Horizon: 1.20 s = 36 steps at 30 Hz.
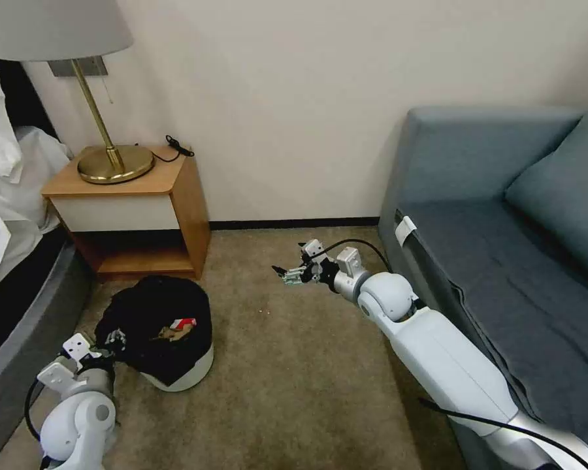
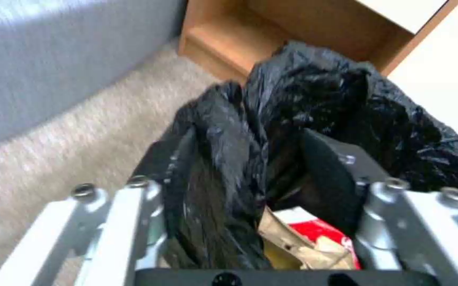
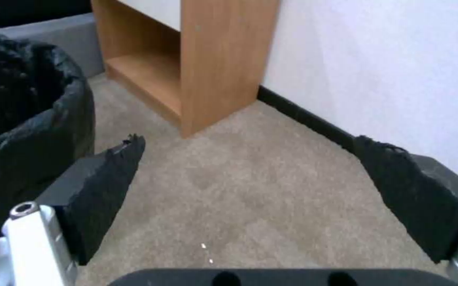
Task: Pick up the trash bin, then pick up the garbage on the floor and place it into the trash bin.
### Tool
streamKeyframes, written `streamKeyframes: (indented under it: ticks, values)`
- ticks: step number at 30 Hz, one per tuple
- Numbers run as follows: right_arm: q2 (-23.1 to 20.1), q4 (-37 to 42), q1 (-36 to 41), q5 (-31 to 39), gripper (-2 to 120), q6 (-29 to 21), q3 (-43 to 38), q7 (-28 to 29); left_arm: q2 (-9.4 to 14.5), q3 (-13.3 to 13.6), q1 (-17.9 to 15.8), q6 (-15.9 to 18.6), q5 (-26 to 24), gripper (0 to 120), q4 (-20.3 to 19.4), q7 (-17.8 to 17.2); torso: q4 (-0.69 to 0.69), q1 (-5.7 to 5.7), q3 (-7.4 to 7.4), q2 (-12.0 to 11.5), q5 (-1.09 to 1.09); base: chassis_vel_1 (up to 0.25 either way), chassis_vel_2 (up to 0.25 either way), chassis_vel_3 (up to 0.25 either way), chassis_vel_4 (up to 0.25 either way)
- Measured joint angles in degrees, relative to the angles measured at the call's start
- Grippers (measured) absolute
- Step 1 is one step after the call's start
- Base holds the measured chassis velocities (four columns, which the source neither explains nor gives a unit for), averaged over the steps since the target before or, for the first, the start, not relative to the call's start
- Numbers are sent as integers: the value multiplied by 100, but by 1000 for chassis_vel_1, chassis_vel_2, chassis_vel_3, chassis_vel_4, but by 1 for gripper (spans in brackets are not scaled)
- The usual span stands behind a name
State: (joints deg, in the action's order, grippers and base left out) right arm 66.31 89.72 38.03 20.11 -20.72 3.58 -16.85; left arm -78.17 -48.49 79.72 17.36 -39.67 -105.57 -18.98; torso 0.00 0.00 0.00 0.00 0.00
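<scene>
Left end effector is opening at the trash bin rim.
Thin liner could slip free; right end effector hangs open, empty, beside it.

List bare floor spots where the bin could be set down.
Open carpet runs between the trash bin and the sofa, under the open, empty right gripper. Crowded on the robot's left: the bin, with the left gripper opening at its rim, sits near the nightstand and bed.

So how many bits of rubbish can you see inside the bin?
2: a red-and-white carton and a crumpled brown paper bag, side by side inside the trash bin. More may hide under the black liner.
</scene>
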Motion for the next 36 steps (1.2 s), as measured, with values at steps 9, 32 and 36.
streamKeyframes:
  ticks: [9,32,36]
  values:
    - [105,90,284,441,100,-17,-453,183,-19,-27,91,-422,1468,98,-281,130,0,0,0,0,0,0,0,0,0]
    - [999,-282,1360,1708,100,342,-1451,959,164,1665,-541,-1381,2569,100,-140,1252,0,0,0,0,0,0,0,0,0]
    - [1206,-655,1328,1588,100,558,-1507,915,71,1839,-697,-1381,2773,100,78,1200,0,0,0,0,0,0,0,0,0]
